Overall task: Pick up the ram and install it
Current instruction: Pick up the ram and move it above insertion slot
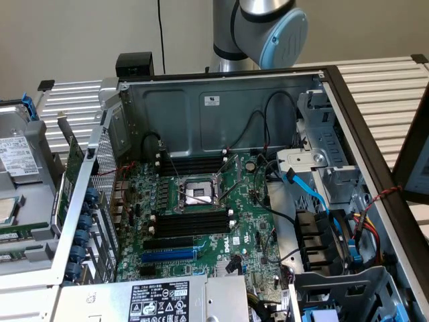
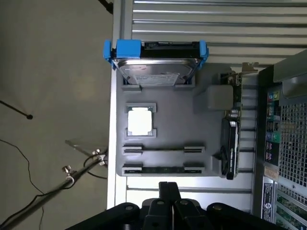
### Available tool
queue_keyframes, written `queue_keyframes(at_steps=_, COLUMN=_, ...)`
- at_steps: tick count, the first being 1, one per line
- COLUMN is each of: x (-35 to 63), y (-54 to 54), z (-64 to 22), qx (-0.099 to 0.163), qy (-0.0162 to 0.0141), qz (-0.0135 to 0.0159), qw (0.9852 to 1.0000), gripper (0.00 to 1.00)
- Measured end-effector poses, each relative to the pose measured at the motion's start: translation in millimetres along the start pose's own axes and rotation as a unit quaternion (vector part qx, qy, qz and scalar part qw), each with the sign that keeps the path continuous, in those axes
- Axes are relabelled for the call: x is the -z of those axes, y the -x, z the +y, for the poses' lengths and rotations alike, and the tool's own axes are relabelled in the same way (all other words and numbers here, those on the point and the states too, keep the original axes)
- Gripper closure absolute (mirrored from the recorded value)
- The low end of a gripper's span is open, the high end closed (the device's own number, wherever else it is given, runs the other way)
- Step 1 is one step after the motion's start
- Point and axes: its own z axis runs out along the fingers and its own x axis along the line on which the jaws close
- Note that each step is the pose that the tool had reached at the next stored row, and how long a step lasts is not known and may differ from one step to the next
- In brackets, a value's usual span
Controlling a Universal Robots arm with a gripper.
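Note:
The ram [image 2: 163, 169] is a thin dark stick lying edge-up between two grey end holders on the grey parts tray [image 2: 168, 129]. A second thin stick [image 2: 163, 149] sits in the parallel holders just beyond it. My gripper [image 2: 169, 186] hangs above the tray's near edge, close to the ram, with its black fingers pressed together and nothing between them. In the exterior view the open computer case shows the motherboard [image 1: 221, 235] with long black memory slots [image 1: 191, 221] beside the processor socket [image 1: 199, 194].
The tray also carries a hard drive in a blue bracket [image 2: 156, 67], a processor chip [image 2: 140, 120] and a black card [image 2: 229, 148]. The case's perforated wall [image 2: 288, 143] stands beside the tray. Cables and a drive cage [image 1: 322, 221] crowd the case at the exterior view's right. A blue slot [image 1: 171, 255] lies near the power supply [image 1: 157, 300].

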Motion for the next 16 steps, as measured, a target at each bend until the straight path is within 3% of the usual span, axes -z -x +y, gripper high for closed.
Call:
queue_keyframes(at_steps=4, x=-1.2, y=0.0, z=0.0, qx=0.036, qy=-0.0002, qz=0.0010, qw=0.9993, gripper=0.89)
queue_keyframes(at_steps=8, x=-2.1, y=0.0, z=-0.1, qx=0.072, qy=-0.0004, qz=0.0020, qw=0.9974, gripper=0.89)
queue_keyframes(at_steps=12, x=-3.0, y=0.0, z=-0.1, qx=0.108, qy=-0.0003, qz=0.0029, qw=0.9941, gripper=0.89)
queue_keyframes(at_steps=16, x=-3.8, y=0.0, z=-0.1, qx=0.145, qy=0.0007, qz=0.0037, qw=0.9895, gripper=0.89)
